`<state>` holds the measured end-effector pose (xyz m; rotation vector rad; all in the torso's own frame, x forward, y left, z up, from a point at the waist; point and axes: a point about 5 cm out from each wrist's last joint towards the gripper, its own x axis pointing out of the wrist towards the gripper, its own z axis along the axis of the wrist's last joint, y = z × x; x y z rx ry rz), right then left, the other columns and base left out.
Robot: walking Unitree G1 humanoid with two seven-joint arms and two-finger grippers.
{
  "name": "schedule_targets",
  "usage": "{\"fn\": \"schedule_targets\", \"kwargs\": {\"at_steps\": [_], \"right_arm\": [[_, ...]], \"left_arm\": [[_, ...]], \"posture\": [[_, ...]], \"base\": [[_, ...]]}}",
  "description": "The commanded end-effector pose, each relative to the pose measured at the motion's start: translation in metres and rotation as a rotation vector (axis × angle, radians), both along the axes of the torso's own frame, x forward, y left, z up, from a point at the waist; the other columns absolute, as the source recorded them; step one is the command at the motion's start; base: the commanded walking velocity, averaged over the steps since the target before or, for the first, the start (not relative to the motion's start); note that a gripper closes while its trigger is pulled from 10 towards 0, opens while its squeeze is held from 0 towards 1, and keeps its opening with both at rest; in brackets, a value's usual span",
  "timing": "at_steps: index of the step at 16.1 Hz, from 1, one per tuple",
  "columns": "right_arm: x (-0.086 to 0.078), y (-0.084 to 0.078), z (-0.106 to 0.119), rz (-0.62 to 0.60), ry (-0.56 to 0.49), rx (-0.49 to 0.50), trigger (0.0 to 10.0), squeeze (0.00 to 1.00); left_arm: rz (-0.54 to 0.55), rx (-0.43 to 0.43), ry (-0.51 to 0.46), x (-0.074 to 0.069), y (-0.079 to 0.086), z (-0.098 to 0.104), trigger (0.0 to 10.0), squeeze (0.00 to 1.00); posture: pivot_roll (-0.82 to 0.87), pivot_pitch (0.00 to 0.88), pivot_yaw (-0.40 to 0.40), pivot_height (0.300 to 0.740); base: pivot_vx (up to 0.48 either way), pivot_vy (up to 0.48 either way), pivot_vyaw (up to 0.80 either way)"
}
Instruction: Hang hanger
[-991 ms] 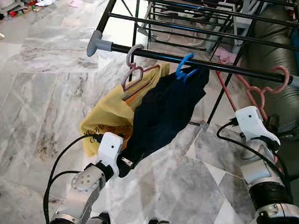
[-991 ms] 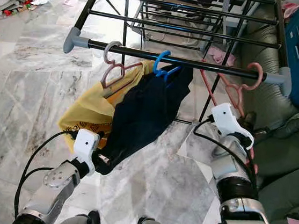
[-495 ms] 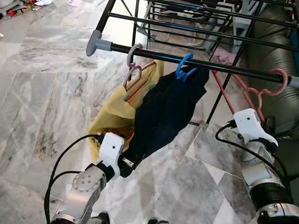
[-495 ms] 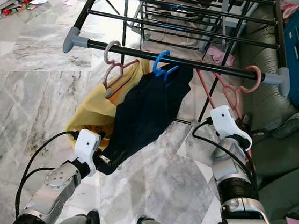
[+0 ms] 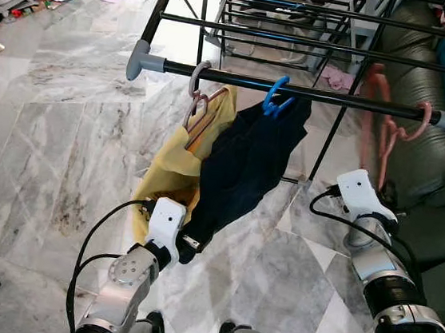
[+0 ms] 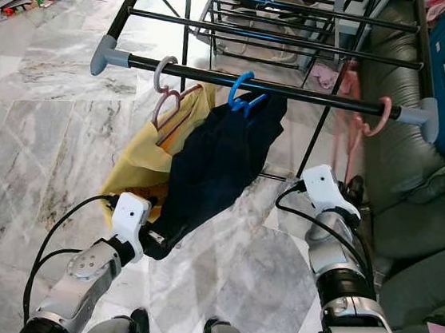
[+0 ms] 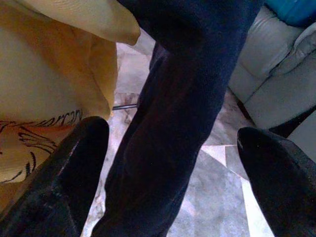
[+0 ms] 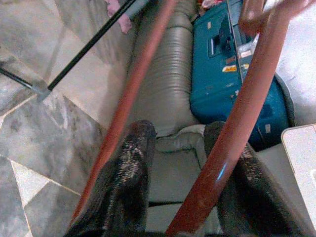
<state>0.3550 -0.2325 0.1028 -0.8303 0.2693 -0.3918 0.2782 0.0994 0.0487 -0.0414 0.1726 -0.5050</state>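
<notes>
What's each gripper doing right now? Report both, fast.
Left gripper: open, fingers either side of the dark garment.
Right gripper: at the pink hanger; grip cannot be told.

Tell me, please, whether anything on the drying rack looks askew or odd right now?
Yes. The pink hanger hooked at the right end of the front rail is motion-blurred, with the right gripper just below it. The yellow shirt and dark garment hang bunched on their hangers; the left gripper is open around the dark cloth.
</notes>
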Motion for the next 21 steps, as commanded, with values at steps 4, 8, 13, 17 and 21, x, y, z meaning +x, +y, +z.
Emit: {"fn": "schedule_targets", "kwargs": {"at_steps": [4, 8, 13, 17, 21], "right_arm": [[-0.003, 0.01, -0.001, 0.033, -0.053, 0.054, 10.0, 1.0], [-0.007, 0.014, 0.001, 0.039, -0.085, 0.065, 10.0, 1.0], [-0.016, 0.017, 0.009, 0.063, -0.126, 0.073, 10.0, 1.0], [-0.027, 0.019, 0.02, 0.069, -0.189, 0.078, 10.0, 1.0], [-0.045, 0.021, 0.027, 0.076, -0.238, 0.09, 10.0, 1.0]], "left_arm": [[-0.004, 0.007, 0.03, -0.004, 0.001, -0.006, 10.0, 0.0], [-0.009, 0.013, 0.032, -0.003, 0.001, -0.006, 10.0, 0.0], [-0.01, 0.019, 0.035, -0.002, 0.001, -0.007, 10.0, 0.0], [-0.012, 0.023, 0.035, 0.0, 0.001, -0.007, 10.0, 0.0], [-0.006, 0.028, 0.024, 0.003, 0.005, -0.006, 10.0, 0.0]], "posture": [[-0.12, 0.237, -0.014, 0.74], [-0.13, 0.236, -0.011, 0.74], [-0.13, 0.228, -0.011, 0.74], [-0.13, 0.217, -0.008, 0.74], [-0.14, 0.209, 0.002, 0.74]], "base": [[0.0, 0.0, 0.0], [0.0, 0.0, 0.0], [0.0, 0.0, 0.0], [0.0, 0.0, 0.0], [0.0, 0.0, 0.0]]}}
